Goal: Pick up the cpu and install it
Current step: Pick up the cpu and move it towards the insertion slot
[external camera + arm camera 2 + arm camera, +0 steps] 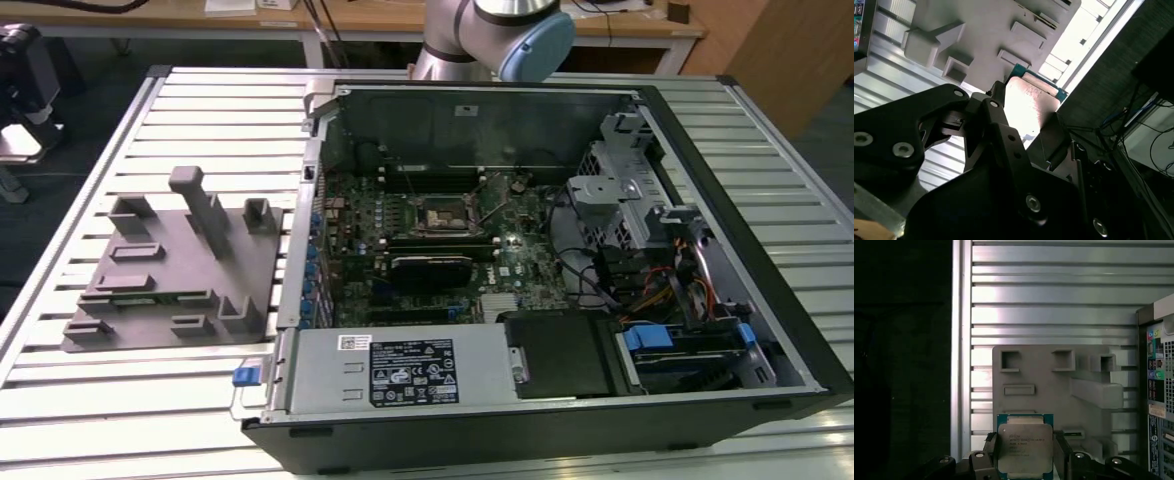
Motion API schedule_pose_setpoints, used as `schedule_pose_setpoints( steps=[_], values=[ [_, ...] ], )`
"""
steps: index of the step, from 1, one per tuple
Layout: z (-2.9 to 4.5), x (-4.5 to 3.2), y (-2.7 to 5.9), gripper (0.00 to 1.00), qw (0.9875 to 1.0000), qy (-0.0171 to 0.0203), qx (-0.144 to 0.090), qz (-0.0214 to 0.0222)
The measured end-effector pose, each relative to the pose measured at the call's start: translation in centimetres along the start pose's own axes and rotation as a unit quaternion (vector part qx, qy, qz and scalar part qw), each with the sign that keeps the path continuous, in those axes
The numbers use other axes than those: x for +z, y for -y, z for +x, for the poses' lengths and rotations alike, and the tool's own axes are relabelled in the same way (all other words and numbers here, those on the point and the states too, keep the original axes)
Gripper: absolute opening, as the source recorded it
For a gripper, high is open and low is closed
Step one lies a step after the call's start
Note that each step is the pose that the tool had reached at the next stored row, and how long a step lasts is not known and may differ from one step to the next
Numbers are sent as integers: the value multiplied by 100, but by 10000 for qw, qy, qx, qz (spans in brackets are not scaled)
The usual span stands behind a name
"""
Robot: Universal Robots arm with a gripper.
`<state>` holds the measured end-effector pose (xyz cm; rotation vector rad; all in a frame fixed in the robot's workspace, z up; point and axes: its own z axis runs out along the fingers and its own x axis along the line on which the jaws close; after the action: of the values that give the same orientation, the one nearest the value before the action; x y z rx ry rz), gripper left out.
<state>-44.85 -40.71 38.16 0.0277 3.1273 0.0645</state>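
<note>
First wrist view, item 1: claw (1025, 464), black, closed on the cpu (1025, 447), with 1 finger (1063, 454) against each of 2 opposite edges of the chip.

Item 2: cpu, square, with a silvery metal top and a thin green rim. It is held flat between the fingers, top face toward this camera. It is seen against the near edge of a grey fixture (1054, 385); whether it touches that fixture cannot be told. In the second wrist view the same chip appears bright and glaring between the black finger links, with its green corner just past the fixture's edge.

Item 3: grey fixture, a flat moulded block with several square and oblong pockets and raised posts. In the exterior view it lies on the desk (200, 110) toward the exterior view's left edge, just beside the computer case (787, 330).

Item 4: desk, with a ribbed metal top whose slats run across it.

Item 5: computer case, black, lying on its side with the side panel off. It takes up the middle of the desk and the exterior view's right. Inside it:
- a green motherboard (400, 235)
- a square black-framed socket (441, 213) near the board's middle
- a grey power supply (400, 370) along the case's near side

Item 6: arm (487, 35), grey with a blue joint cap, at the desk's far edge behind the case.
</note>
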Motion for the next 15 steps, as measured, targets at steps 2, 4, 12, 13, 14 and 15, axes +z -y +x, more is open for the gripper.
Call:
schedule_pose_setpoints(
  steps=[2, 4, 12, 13, 14, 15],
  values=[
    [-1, -50, -2, 53, 10000, 0, 0, 0],
    [-1, -92, -4, 53, 10000, 0, 0, 0],
    [-2, -179, -7, 53, 10000, 0, 0, 0],
    [-3, -187, -8, 53, 10000, 0, 0, 0],
    [-3, -194, -8, 53, 10000, 0, 0, 0],
    [-3, -200, -9, 53, 10000, 0, 0, 0]
  ],
)
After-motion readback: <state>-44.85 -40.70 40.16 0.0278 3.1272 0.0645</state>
